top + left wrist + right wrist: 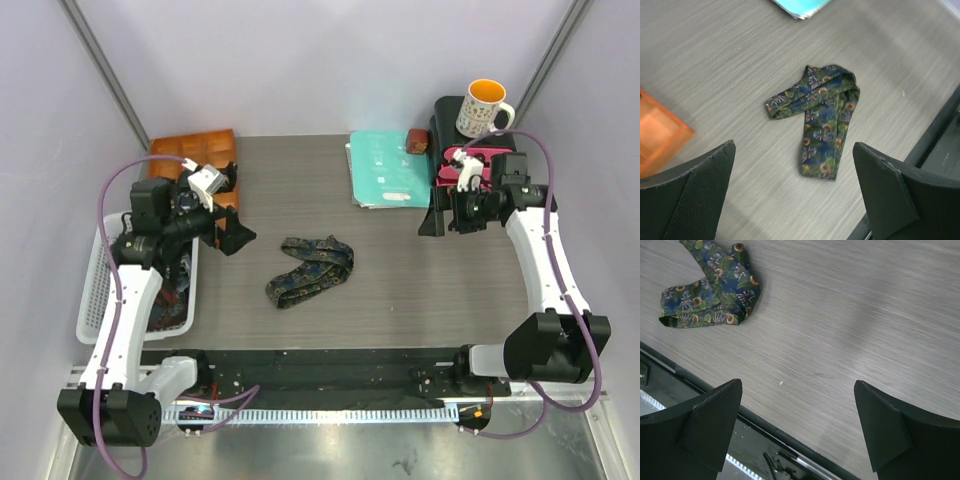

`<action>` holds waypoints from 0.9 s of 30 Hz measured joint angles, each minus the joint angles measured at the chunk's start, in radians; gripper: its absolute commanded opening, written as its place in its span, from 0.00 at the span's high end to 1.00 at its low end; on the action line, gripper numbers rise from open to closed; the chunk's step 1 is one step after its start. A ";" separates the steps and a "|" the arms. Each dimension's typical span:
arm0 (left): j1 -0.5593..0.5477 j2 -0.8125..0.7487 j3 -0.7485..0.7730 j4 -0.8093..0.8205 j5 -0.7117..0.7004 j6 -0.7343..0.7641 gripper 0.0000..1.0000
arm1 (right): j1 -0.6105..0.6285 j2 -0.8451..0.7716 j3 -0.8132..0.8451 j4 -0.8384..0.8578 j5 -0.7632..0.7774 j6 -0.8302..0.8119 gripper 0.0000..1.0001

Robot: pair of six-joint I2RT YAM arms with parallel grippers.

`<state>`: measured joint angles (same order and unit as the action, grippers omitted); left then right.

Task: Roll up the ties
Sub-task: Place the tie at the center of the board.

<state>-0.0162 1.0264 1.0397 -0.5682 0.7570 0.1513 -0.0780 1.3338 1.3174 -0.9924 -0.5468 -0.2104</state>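
A dark blue-green floral tie (309, 268) lies folded in a loose loop on the grey table, near the middle. It shows in the left wrist view (822, 120) and at the top left of the right wrist view (710, 290). My left gripper (232, 232) is open and empty, above the table to the left of the tie; in its own view (792, 187) the jaws stand wide apart. My right gripper (440, 215) is open and empty, well to the right of the tie, its jaws (797, 425) wide apart. More dark ties (172, 300) lie in the white basket.
A white basket (95, 300) stands at the left edge. An orange tray (195, 150) is at the back left. A teal folder (385, 170) lies at the back. A black stand (450, 130) with a mug (483, 108) is at the back right.
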 measured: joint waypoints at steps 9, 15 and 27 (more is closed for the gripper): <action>-0.141 0.249 0.211 -0.246 -0.027 0.380 0.12 | 0.162 0.078 -0.165 0.227 -0.048 0.127 0.05; -0.297 0.420 0.174 -0.220 -0.153 0.447 0.15 | 0.311 0.190 -0.188 0.406 -0.014 0.184 0.07; 0.092 0.375 0.130 -0.065 -0.034 0.213 0.14 | 0.736 0.581 0.154 0.577 0.245 0.009 0.15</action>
<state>0.0757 1.4010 1.1698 -0.6331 0.7227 0.3641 0.6579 1.9144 1.4715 -0.4152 -0.3019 -0.2012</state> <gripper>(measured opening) 0.858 0.866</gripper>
